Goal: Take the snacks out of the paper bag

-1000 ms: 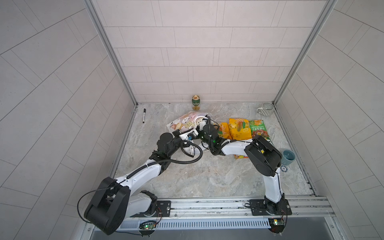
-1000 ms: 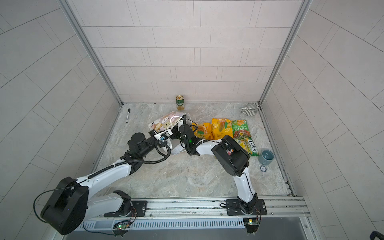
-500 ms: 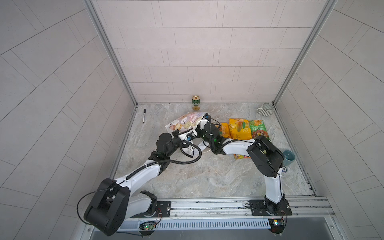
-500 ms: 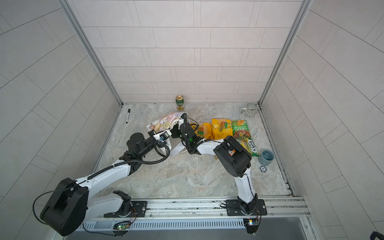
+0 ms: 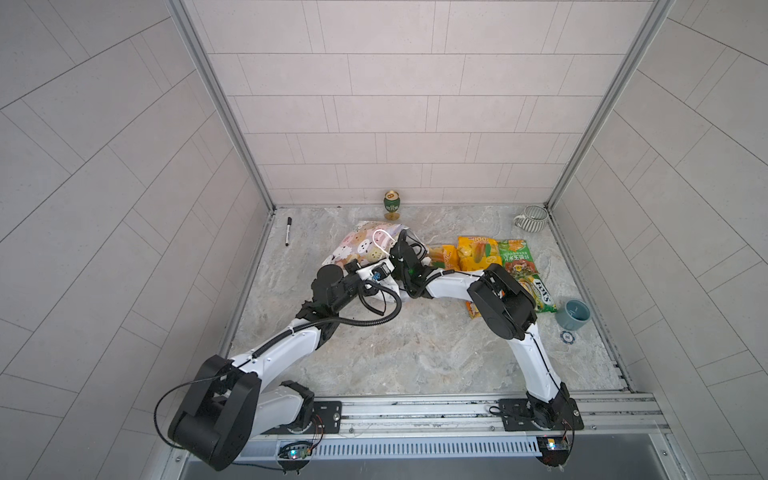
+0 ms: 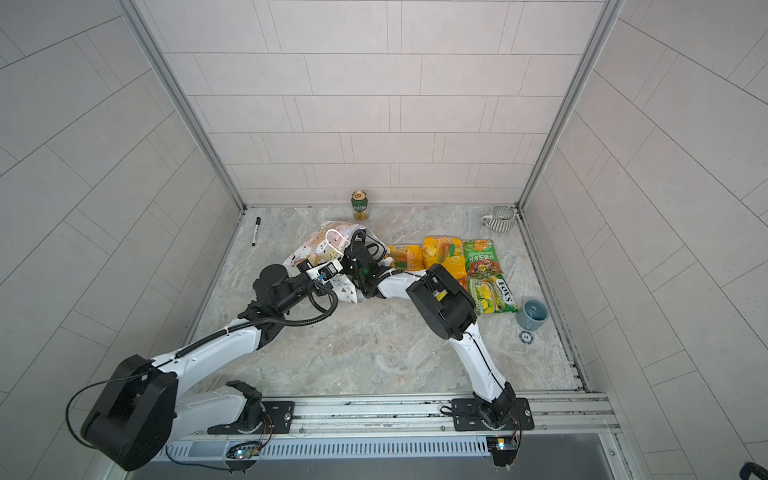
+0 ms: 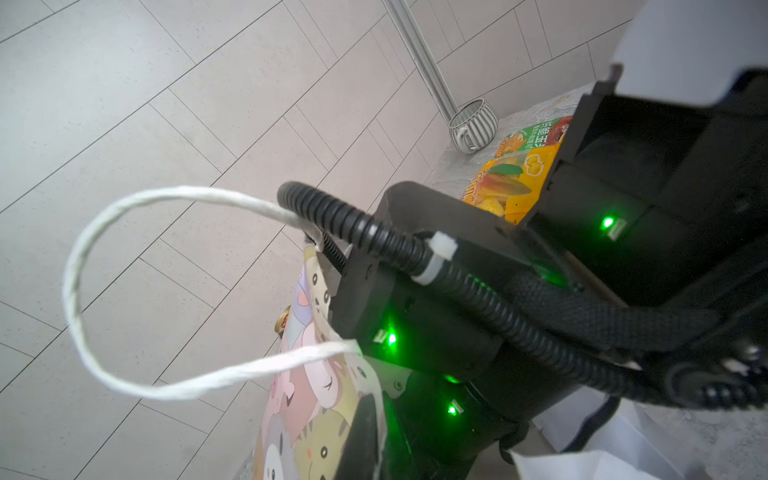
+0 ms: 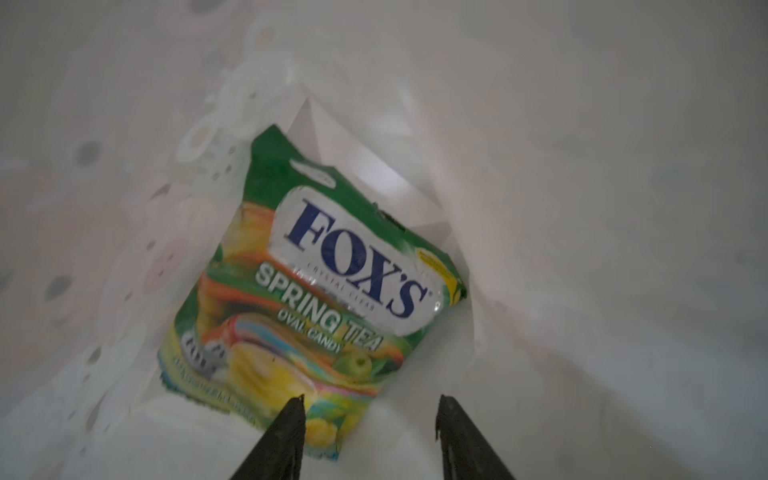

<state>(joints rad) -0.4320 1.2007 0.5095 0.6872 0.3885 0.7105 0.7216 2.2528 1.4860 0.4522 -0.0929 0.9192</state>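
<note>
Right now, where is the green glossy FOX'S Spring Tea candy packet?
In the right wrist view, the green glossy FOX'S Spring Tea packet lies inside the white paper bag, just ahead of the open right gripper.

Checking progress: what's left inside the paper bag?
One green FOX'S candy packet lies inside the paper bag, with the open right gripper at its near edge. Anything under the packet is hidden.

Glossy, crinkled plastic FOX'S packet [image 8: 316, 291] inside a thin, matt white paper bag [image 5: 361, 245] with a rough twisted cord handle [image 7: 71, 286]. Ribbed black plastic conduit [image 7: 357, 222] lies nearby. The counter [image 5: 415, 353] looks like matt veined stone. The small, distant drink can [image 5: 391, 203] appears to be shiny metal.
</note>
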